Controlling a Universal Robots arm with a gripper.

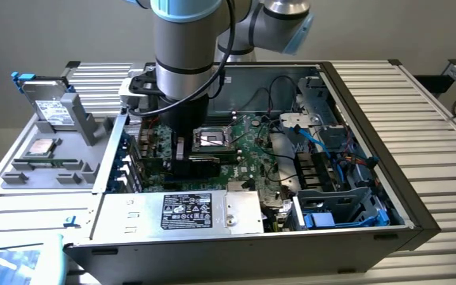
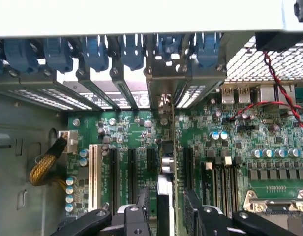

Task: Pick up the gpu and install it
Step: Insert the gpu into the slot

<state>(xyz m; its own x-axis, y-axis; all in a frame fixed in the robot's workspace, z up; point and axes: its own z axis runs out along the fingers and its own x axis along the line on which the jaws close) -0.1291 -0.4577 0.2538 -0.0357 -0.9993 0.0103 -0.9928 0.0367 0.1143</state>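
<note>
Standing on edge in a motherboard [image 2: 200, 147] slot, gpu [image 2: 166, 162] with bracket up at the rear slot covers [image 2: 117, 83]; hand [image 2: 164, 206] spread astride it, gripping nothing; probably light, stiff, fragile; best taken by board edges, sparing the components.

We see a matt green circuit-board card [image 2: 167, 162] beside glossy blue plastic clips [image 2: 95, 51] and bare grey metal case [image 1: 386, 89].

The gpu [image 2: 166, 162] is standing on edge in a motherboard [image 2: 215, 147] slot inside the computer case [image 1: 370, 142], with the gripper [image 2: 167, 209] jaws straddling it, apart; a hard drive [image 1: 54, 110] is sitting outside, toward the exterior view's left.
</note>
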